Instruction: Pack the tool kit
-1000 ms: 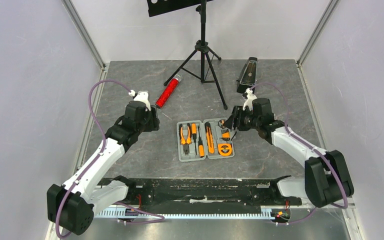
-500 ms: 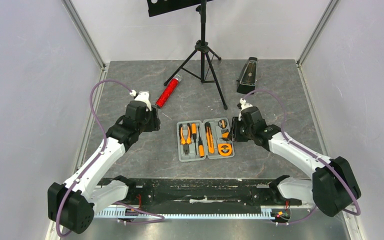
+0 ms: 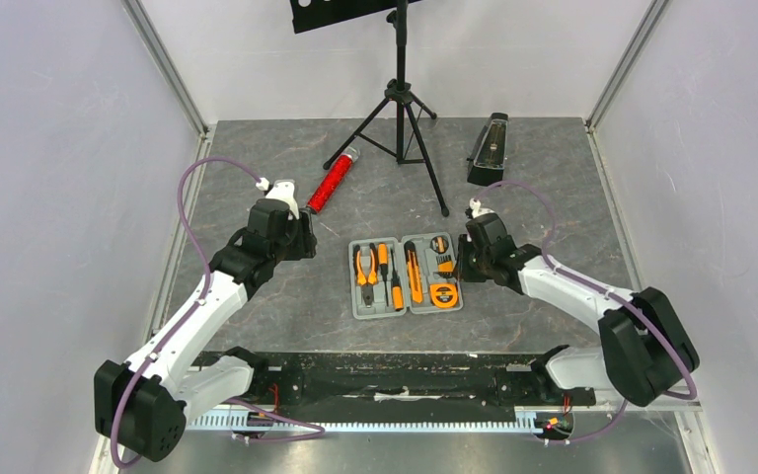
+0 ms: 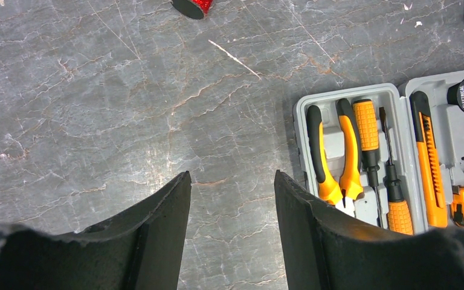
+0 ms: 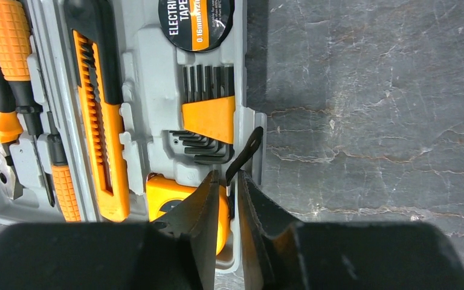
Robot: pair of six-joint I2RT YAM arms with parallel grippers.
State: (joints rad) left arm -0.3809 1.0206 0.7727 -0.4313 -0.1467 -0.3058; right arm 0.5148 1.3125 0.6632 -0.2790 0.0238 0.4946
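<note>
The grey tool kit case (image 3: 354, 296) lies open and flat at the table's middle. It holds orange-and-black pliers (image 3: 364, 267), screwdrivers (image 3: 383, 259), a knife (image 3: 414, 272) and a tape measure (image 3: 443, 294). My right gripper (image 3: 461, 259) is at the case's right edge. In the right wrist view its fingers (image 5: 229, 176) are nearly closed around the tape measure's black strap (image 5: 248, 151), just above the tape measure (image 5: 163, 193). My left gripper (image 3: 308, 237) is open and empty over bare table (image 4: 232, 175), left of the case (image 4: 299, 115).
A red glittery cylinder (image 3: 332, 184) lies behind my left gripper. A black tripod stand (image 3: 401, 109) is at the back centre. A black metronome (image 3: 489, 148) is at the back right. Hex keys (image 5: 208, 118) and electrical tape (image 5: 196, 21) sit in the case's right half.
My right gripper has moved a little down and across at the case's right edge, onto the tape measure's strap. The left arm has not moved.
</note>
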